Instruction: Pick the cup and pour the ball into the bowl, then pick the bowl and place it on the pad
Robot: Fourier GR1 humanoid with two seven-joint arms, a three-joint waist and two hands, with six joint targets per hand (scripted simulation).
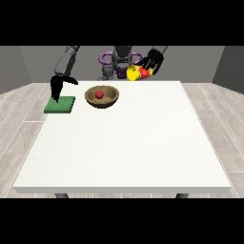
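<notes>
Ball: the red ball point(99, 94) lies already in the bowl point(101, 96), so I judge the pouring is done.
Cup: the yellow cup point(135, 73) is tipped on its side in my hand at the view's right point(153, 61), high over the far edge of the table point(124, 143), mouth turned toward the bowl.
Hand at the view's right: its fingers are curled round the cup and it is busy with it.
Hand at the view's left: my other hand point(56, 88) hangs with fingers pointing down, just over the pad point(60, 105); if they are spread or together I cannot tell.
Bowl from my hands: it sits beside the pad, to the inner side of the hand at the view's left, and well apart from the hand with the cup.
Nearer hand: the one at the view's left, in my judgement.
Next move: a short way sideways, bowl onto pad.
</notes>
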